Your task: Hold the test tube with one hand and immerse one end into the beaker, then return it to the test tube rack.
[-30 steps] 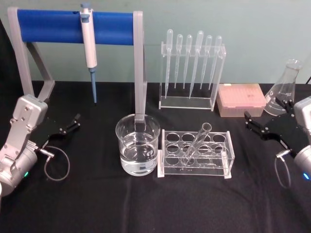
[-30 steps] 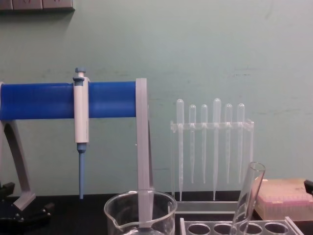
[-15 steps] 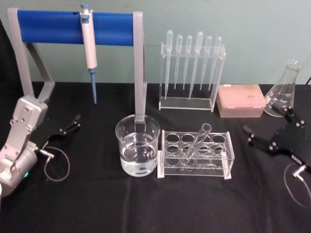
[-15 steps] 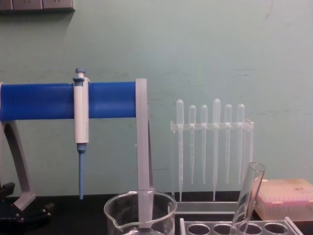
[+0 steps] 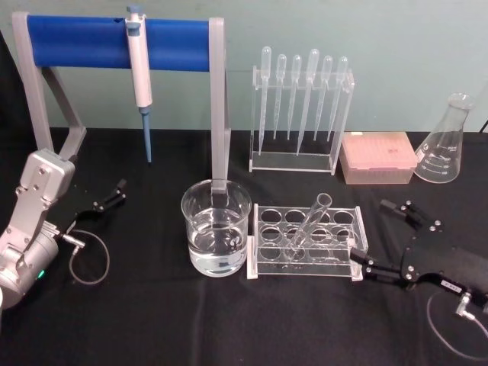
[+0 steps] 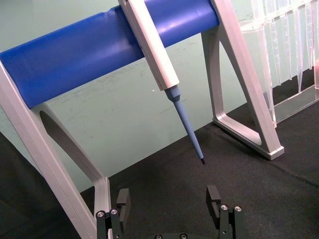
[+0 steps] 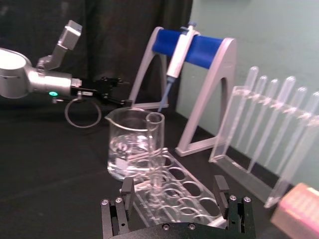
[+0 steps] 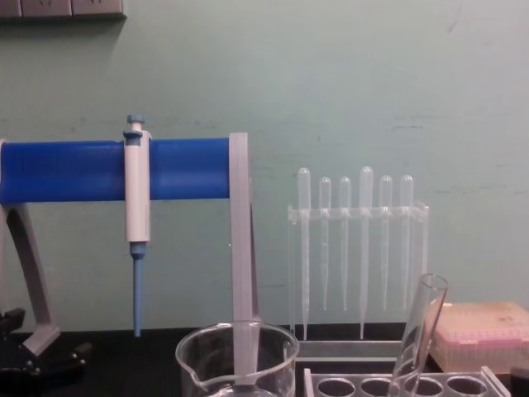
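**A:** Where was the tube (image 5: 309, 223)?

**B:** It was in the rack (image 5: 305, 271). It leaned with its rounded end down in a hole and its mouth up, tilted toward the far right. Nothing gripped it.

**A:** And the rack itself?

**B:** It sat on the black table (image 5: 152, 320), just right of the beaker (image 5: 216, 236). I couldn't tell whether the two touched. The beaker held clear liquid in its lower part.

**A:** Where was the right gripper (image 5: 367, 231)?

**B:** It was well above the table, just right of the rack and pointed at it. Its fingers were spread wide and held nothing. One fingertip lay by the rack's near right corner and the other by its far right corner. I couldn't tell whether the near one touched the rack.

**A:** What did its wrist camera show?

**B:** It showed the two fingers (image 7: 127, 188) apart and the tube (image 7: 154, 144) ahead of them, in line with the gap. The beaker (image 7: 127, 144) stood beyond the tube.

**A:** And the left gripper (image 5: 107, 196)?

**B:** It was parked at the table's left, well apart from the beaker. Its fingers (image 6: 122, 199) were apart and empty.

**A:** What stood behind?

**B:** A pipettor (image 5: 139, 65) hung on a stand (image 5: 80, 42) with a blue bar. Behind the rack, pipettes (image 5: 301, 84) hung in a clear holder. To their right were a pink box (image 5: 379, 156) and a flask (image 5: 444, 145).
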Motion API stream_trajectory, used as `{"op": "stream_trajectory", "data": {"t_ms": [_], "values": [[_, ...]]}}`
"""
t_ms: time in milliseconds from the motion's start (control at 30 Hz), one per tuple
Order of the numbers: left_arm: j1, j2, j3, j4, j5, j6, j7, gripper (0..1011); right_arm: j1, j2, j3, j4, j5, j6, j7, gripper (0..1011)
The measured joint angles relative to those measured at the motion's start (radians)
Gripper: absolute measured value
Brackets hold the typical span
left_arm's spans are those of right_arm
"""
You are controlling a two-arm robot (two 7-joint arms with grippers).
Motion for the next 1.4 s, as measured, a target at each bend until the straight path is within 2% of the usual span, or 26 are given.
{"op": "stream_trajectory", "data": {"t_ms": [167, 267, 433, 533, 933, 1100, 1400], "values": [[0.000, 0.000, 0.000, 0.000, 0.000, 0.000, 0.000, 1000, 0.019, -0.018, -0.012, 0.012, 0.027, 0.035, 0.045, 1002], [0.000, 0.000, 0.000, 0.000, 0.000, 0.000, 0.000, 1000, 0.033, -0.042, -0.019, 0.019, 0.050, 0.070, 0.070, 1003], [0.000, 0.000, 0.000, 0.000, 0.000, 0.000, 0.000, 1000, 0.062, -0.081, -0.029, 0.041, 0.059, 0.105, 0.077, 1003], [0.000, 0.000, 0.000, 0.000, 0.000, 0.000, 0.000, 1000, 0.089, -0.113, -0.041, 0.059, 0.048, 0.126, 0.080, 1003], [0.000, 0.000, 0.000, 0.000, 0.000, 0.000, 0.000, 1000, 0.163, -0.189, -0.068, 0.105, 0.003, 0.171, 0.082, 1003], [0.000, 0.000, 0.000, 0.000, 0.000, 0.000, 0.000, 1000, 0.189, -0.214, -0.081, 0.126, -0.005, 0.184, 0.083, 1003], [0.000, 0.000, 0.000, 0.000, 0.000, 0.000, 0.000, 1000, 0.216, -0.235, -0.094, 0.143, -0.024, 0.191, 0.082, 1003]]}}
